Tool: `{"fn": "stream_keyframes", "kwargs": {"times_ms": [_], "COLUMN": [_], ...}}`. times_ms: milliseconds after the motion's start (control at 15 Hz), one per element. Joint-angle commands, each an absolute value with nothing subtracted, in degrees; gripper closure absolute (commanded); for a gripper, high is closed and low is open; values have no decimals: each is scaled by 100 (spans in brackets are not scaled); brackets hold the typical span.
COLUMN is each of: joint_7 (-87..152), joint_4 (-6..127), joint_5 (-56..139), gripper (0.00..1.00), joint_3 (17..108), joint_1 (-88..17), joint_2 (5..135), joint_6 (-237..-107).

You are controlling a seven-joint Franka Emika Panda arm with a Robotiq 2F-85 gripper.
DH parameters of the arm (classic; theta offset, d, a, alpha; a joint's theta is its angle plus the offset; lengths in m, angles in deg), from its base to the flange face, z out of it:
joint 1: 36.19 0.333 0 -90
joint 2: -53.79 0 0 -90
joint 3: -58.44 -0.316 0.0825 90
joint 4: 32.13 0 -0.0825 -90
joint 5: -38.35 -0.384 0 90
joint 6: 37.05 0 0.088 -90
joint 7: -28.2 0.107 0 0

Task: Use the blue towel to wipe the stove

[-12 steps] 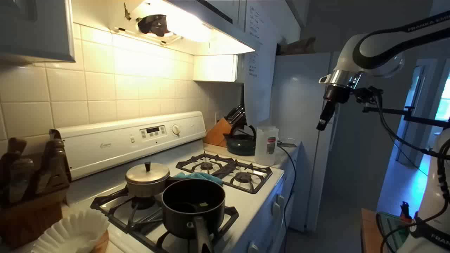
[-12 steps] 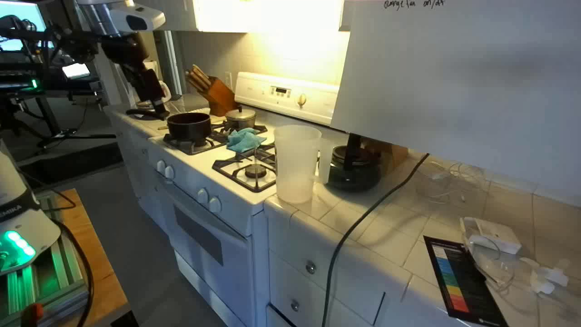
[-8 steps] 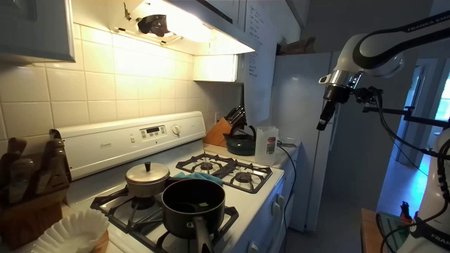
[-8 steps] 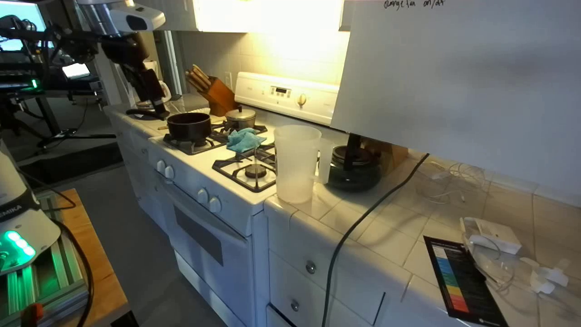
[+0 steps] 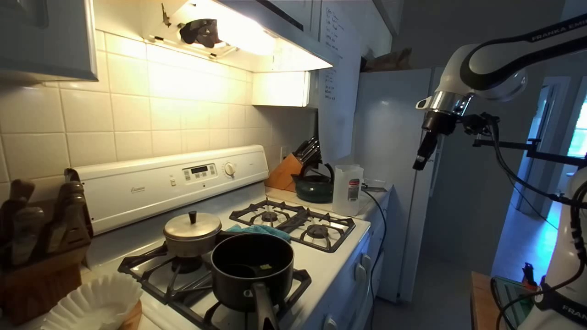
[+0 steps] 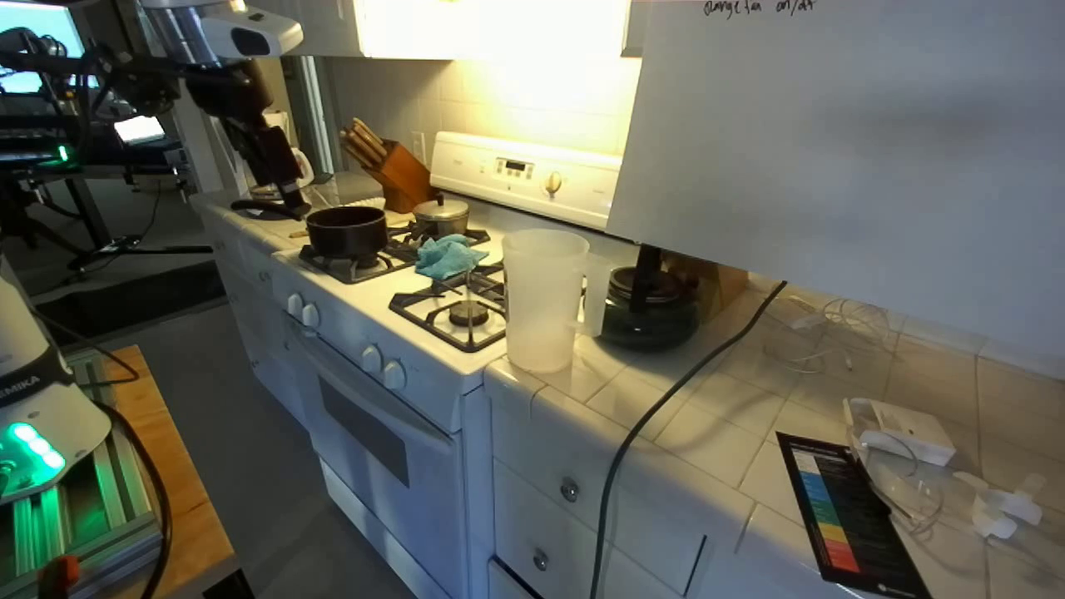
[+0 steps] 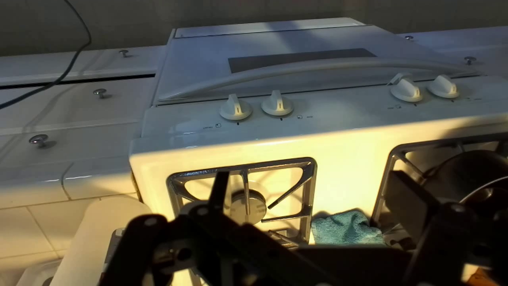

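Note:
The blue towel (image 6: pixel 449 256) lies crumpled on the middle of the white stove (image 6: pixel 374 301), between the two burner grates. In an exterior view it is partly hidden behind the dark pot, with its blue edge (image 5: pixel 263 230) showing. In the wrist view the towel (image 7: pixel 347 228) lies between the fingers, its lower part hidden by the gripper body. My gripper (image 7: pixel 309 178) is open and empty, with its fingers (image 7: pixel 410 198) wide apart. In an exterior view the gripper (image 5: pixel 419 162) hangs in the air, apart from the stove and well above the towel.
A dark pot (image 5: pixel 252 288) with its handle toward the front and a lidded silver pot (image 5: pixel 192 236) stand on one grate. A frosted pitcher (image 6: pixel 545 299) and a dark kettle (image 6: pixel 649 312) stand beside the stove. The range hood (image 5: pixel 284 36) overhangs it. A black cable (image 6: pixel 657 408) hangs over the counter.

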State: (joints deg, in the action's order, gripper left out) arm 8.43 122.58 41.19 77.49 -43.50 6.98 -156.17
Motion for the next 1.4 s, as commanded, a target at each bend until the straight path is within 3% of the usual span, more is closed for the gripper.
{"fn": "stream_keyframes", "kwargs": {"times_ms": [0,200,867,1333], "joint_7": [813,761,930,1355], "joint_4": [12247,12335,12534,11675], "joint_5": [4077,3698,2058,1170], "gripper": [0,0,0,0], "joint_3": [7704,7859,7850,7772], "joint_1": [-4396,-4201,-2744,-1713], "joint_2": [711,737,2364,4151], "joint_6": [-15603,-15863,-19322,-19976]}}
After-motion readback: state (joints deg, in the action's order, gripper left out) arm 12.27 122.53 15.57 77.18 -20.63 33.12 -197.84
